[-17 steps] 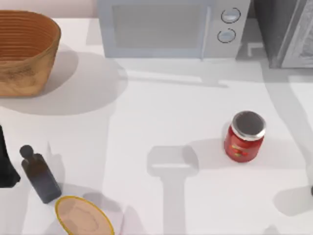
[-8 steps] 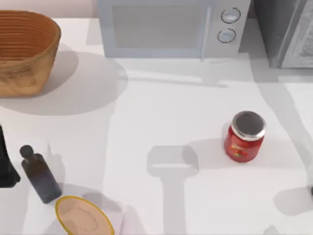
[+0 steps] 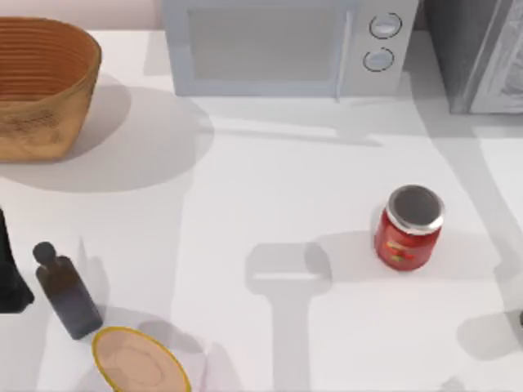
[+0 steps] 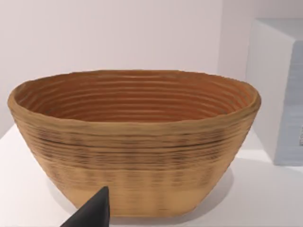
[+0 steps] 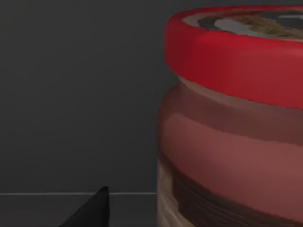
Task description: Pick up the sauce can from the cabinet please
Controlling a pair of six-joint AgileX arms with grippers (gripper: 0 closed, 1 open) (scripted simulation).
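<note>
Sauce can (image 5: 232, 118) is looming close in front of the cabinet (image 3: 474, 49) at one o'clock; whether our right claw is open, we cannot tell.

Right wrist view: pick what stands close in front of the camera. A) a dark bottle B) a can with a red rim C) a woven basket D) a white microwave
B, the sauce can with its red-rimmed top looms close against the cabinet and its dark grey wall.
</note>
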